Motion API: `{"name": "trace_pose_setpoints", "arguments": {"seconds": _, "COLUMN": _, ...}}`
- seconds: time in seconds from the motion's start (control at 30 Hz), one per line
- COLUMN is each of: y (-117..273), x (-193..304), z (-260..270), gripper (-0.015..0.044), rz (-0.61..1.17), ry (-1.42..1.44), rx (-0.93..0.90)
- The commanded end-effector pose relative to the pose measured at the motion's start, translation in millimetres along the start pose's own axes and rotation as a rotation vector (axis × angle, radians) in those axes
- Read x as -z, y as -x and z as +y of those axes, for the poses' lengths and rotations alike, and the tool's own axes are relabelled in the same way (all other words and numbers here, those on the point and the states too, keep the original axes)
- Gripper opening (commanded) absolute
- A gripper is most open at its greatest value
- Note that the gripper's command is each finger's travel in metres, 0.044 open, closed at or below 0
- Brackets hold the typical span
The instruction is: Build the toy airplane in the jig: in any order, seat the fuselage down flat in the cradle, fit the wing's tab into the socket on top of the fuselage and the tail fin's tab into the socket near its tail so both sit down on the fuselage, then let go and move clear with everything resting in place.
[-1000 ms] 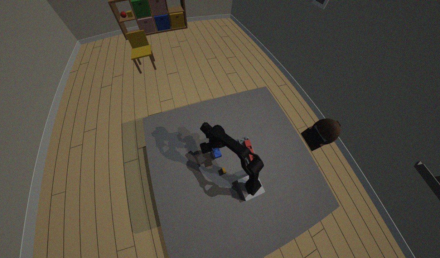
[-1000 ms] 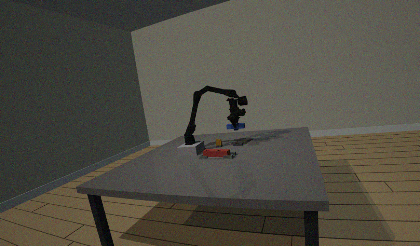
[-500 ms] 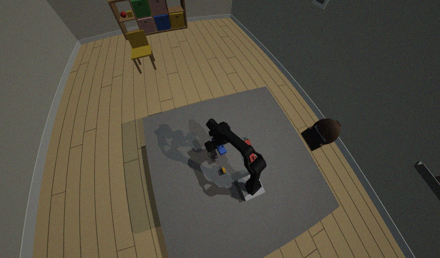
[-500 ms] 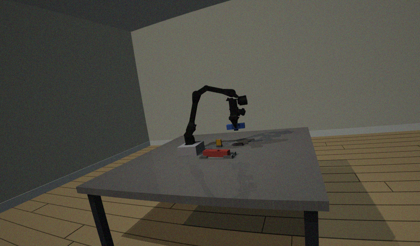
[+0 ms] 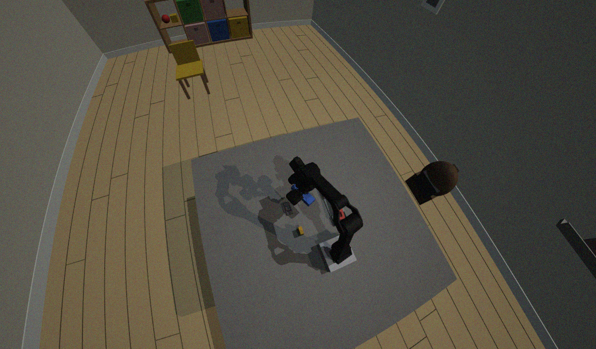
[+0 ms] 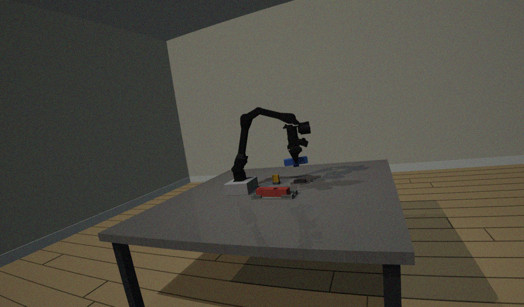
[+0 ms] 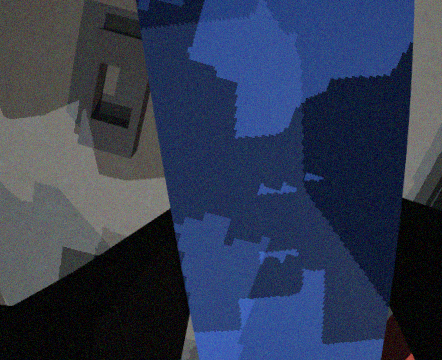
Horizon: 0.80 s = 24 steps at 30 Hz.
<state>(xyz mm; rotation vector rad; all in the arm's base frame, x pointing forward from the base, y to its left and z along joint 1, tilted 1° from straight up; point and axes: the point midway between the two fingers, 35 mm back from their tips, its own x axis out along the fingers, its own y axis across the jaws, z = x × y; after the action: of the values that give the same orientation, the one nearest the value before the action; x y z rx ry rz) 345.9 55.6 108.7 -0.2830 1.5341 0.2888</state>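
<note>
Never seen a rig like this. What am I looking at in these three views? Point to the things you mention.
One black arm [image 5: 328, 187] [image 6: 271, 113], bolted to nothing I can make out, stands on a pale block [image 5: 348, 260] [image 6: 236, 186]. The top view looks down from above, the exterior view from beyond a table edge, the wrist view along the fingers. Those fingers are shut on the blue wing [image 5: 308, 199] [image 6: 289, 162] [image 7: 276, 165], held above the table [image 5: 378, 277] [image 6: 332, 221]. On it: the red fuselage [image 6: 273, 191] in its jig [image 6: 286, 196], a small yellow piece [image 5: 300, 230] [image 6: 276, 178], probably the fin, and a dark slotted block [image 6: 299, 181] [image 7: 113, 142].

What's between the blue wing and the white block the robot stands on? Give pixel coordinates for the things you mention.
In the top view, the small yellow piece [image 5: 300, 230] [image 6: 276, 178] sits on the table between the blue wing [image 5: 308, 199] [image 6: 288, 162] [image 7: 271, 90] and the white block [image 5: 333, 265] [image 6: 238, 187].
</note>
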Motion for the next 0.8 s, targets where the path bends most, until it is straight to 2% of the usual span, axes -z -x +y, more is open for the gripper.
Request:
{"name": "trace_pose_setpoints", "arguments": {"seconds": 0.0, "y": -1, "x": 6, "z": -11, "gripper": 0.0000, "rz": -0.001, "ry": 0.060, "rx": 0.003}}
{"name": "trace_pose_setpoints", "arguments": {"seconds": 0.77, "y": -13, "x": 45, "z": -75, "gripper": 0.0000, "rz": 0.006, "ry": 0.424, "rx": 0.009}}
